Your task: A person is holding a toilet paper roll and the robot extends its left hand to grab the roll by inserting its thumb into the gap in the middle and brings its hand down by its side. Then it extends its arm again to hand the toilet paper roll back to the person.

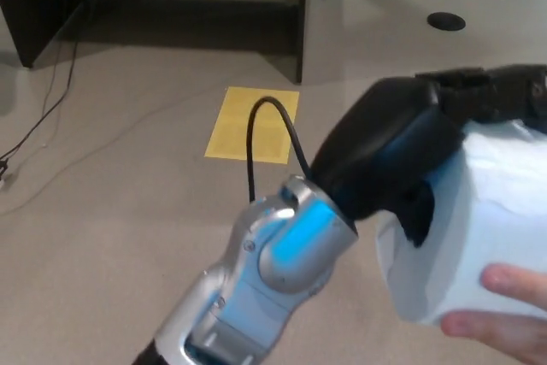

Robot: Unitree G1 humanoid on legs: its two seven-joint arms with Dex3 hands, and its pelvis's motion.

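Handback step in hand. Black left robot hand [427, 147] is clamped on the white soft-paper toilet roll [479, 228], extended at right. A person's fingers [504, 305] touch the roll's underside. Next: release once the person's grip is secure.

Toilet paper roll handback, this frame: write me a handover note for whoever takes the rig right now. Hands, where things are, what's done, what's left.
Left hand: shut on the roll, arm extended out toward the picture's right.
Right hand: not in view.
Roll: in the air at the right edge. A person's fingers touch its underside.
Floor: a yellow sheet lies behind the arm, not part of the job.
Done: the roll is in the robot's grasp and held out to the person.
Left: let go once the person has a firm hold, then draw the arm away. Whether the thumb sits in the core cannot be seen from here.
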